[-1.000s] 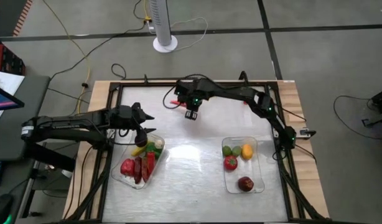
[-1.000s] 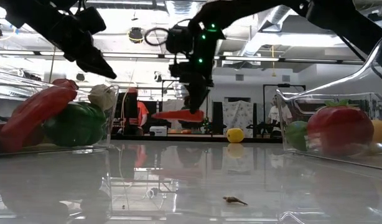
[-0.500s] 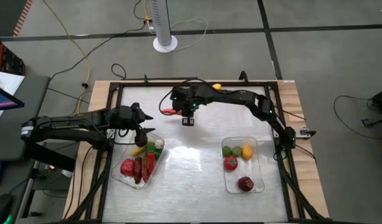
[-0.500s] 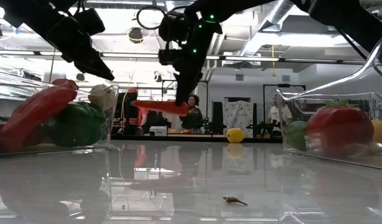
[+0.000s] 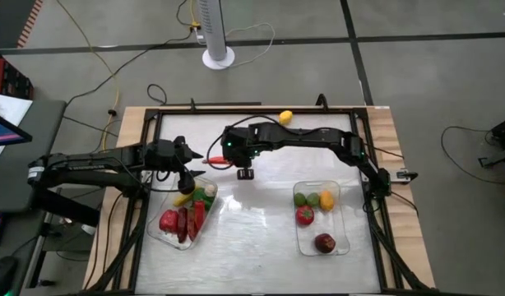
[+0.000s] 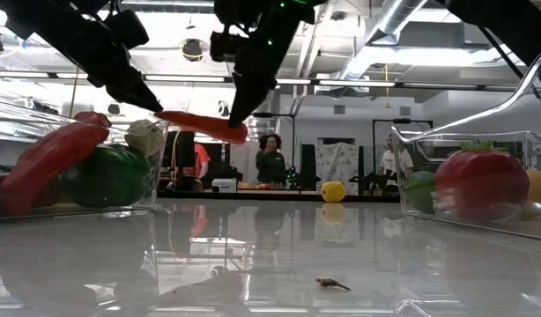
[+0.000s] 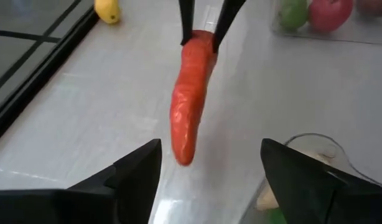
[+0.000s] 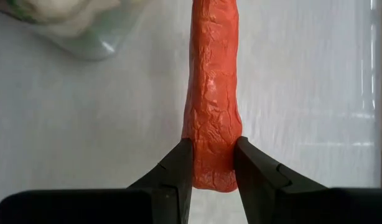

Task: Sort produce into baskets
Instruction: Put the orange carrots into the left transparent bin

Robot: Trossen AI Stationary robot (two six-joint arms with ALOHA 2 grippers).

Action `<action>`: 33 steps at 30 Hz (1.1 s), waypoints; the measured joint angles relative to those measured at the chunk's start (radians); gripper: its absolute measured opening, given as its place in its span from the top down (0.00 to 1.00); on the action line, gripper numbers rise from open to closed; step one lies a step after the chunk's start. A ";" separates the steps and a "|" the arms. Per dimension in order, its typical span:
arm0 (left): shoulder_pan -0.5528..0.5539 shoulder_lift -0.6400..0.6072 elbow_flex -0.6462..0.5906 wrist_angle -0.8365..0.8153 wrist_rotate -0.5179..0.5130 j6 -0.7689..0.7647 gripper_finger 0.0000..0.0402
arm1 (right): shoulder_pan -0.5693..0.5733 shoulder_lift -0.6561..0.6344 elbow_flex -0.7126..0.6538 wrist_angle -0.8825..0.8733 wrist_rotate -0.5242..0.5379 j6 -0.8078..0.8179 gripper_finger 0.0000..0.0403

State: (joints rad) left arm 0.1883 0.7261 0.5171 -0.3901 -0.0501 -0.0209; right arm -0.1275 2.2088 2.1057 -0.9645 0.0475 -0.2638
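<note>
Your carrot (image 5: 215, 158) has travelled left since the earlier frame and now hangs above the table, left of centre, just beside the left tray (image 5: 156, 232). The right gripper (image 8: 211, 163) pinches its thick end. The left gripper (image 7: 209, 171) waits alongside, fingers spread, empty.

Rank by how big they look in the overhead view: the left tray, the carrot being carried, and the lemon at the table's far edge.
1. Left tray, by far the largest.
2. Carrot in the right gripper.
3. Lemon, slightly smaller than the carrot.
</note>
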 joint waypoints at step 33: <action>0.000 0.025 0.001 0.034 0.029 0.043 0.84 | 0.065 -0.010 0.113 0.050 0.004 0.007 0.30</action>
State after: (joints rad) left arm 0.1886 0.7508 0.5182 -0.3557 -0.0213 0.0219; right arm -0.0628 2.1991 2.2191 -0.9149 0.0513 -0.2570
